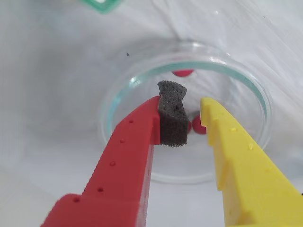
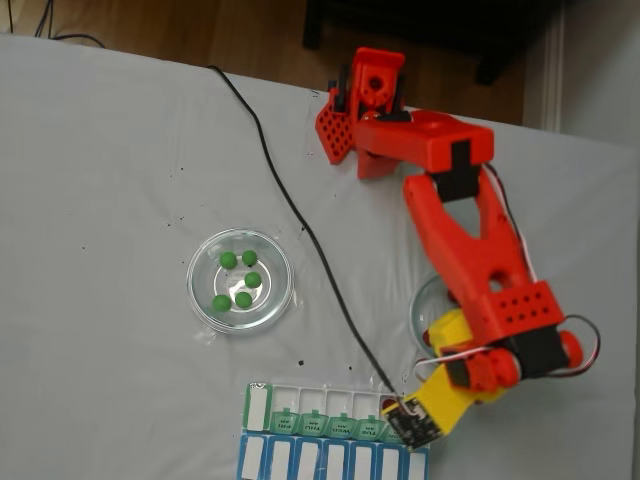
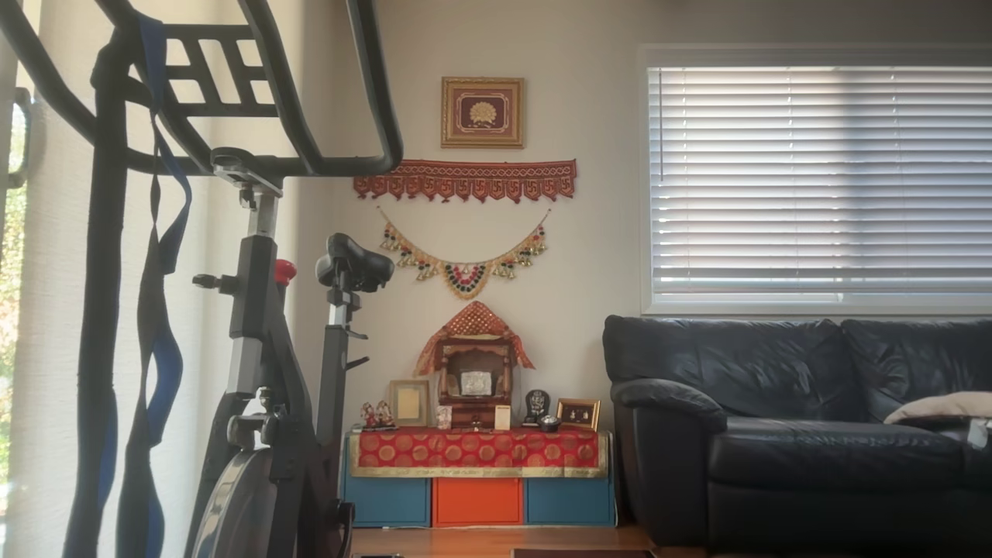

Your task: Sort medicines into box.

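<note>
From my wrist view, the two-finger gripper (image 1: 182, 116), one finger red and one yellow, hangs over a round clear glass dish (image 1: 258, 92) on the white tablecloth (image 1: 47, 71). The jaws stand apart with nothing between them; a block of dark grey foam (image 1: 172, 118) is stuck to the red finger's tip. Inside the dish I see small dark red round balls: one (image 1: 182, 73) at about 12 o'clock near the far wall, and one (image 1: 199, 126) near the centre, just beside the yellow finger, with a sliver of another peeking from behind the foam.

In the fixed view, the red arm (image 2: 470, 235) reaches toward 6 o'clock and covers most of that dish (image 2: 418, 310). A second round clear glass dish (image 2: 200, 300) sits well apart at the picture's 9 o'clock side, holding five bright green round balls (image 2: 240, 281). The long narrow white pill organiser with translucent green lids (image 2: 330, 415) lies at the bottom edge, with a blue-framed row of white lids (image 2: 330, 462) touching its near side. A black cable (image 2: 290, 205) runs across the cloth.

My judgement: little of the sorting is done. All five green balls are in their dish, several red ones in theirs, and I see one dark red ball in the open compartments. I cannot tell what the lidded ones hold.
</note>
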